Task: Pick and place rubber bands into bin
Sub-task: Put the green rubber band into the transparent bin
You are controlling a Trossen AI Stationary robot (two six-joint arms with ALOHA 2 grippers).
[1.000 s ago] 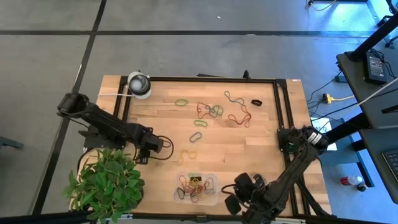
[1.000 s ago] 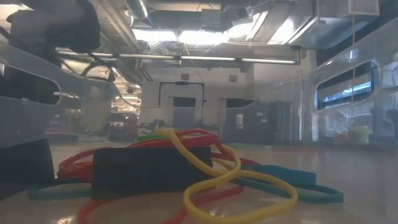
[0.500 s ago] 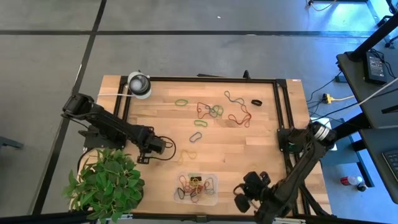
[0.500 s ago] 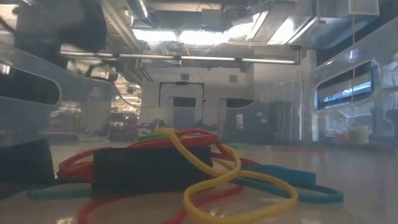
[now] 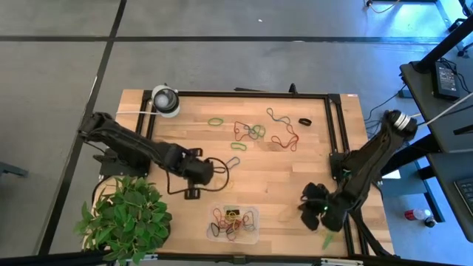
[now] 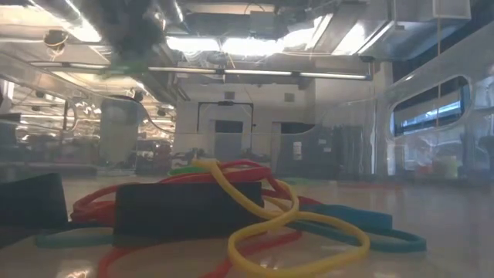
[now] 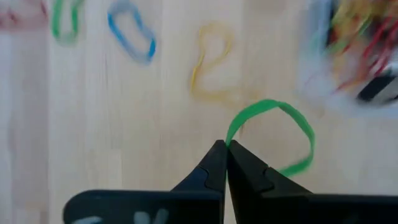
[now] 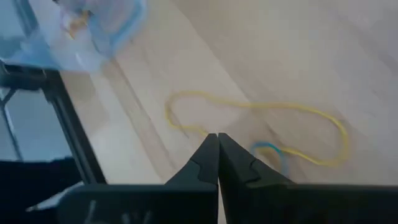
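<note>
Between the left gripper's (image 7: pixel 226 149) pinched fingertips sits a green rubber band (image 7: pixel 273 134); the jaws are closed on one short stretch of it, and the rest of the loop stands free beyond the tips, above the wood. In the overhead view this left gripper (image 5: pixel 211 170) hangs up-table of the bin (image 5: pixel 234 222), slightly to its left and apart from it. The bin, a clear tray near the table's front edge, already holds a tangle of rubber bands (image 5: pixel 230 219) in red, yellow and black. Just past the held band, a yellow band (image 7: pixel 210 57) and a blue band (image 7: pixel 132 36) lie flat on the table (image 5: pixel 310 162); further loose bands (image 5: pixel 259 131) in red, green and black lie well up-table of the bin.

The right gripper (image 8: pixel 218 147) has its fingers pressed together, with nothing visibly caught between them; a yellow loop (image 8: pixel 255 127) lies on the wood beneath them. Overhead, the right gripper (image 5: pixel 319 208) sits to the right of the bin, near the table's right rail.

Risks, as judged: the green band is held by a narrow pinch, so it may slip or spring out during the carry. On release, the dangling loop may drape over the bin's rim or cling to a fingertip rather than drop inside.
</note>
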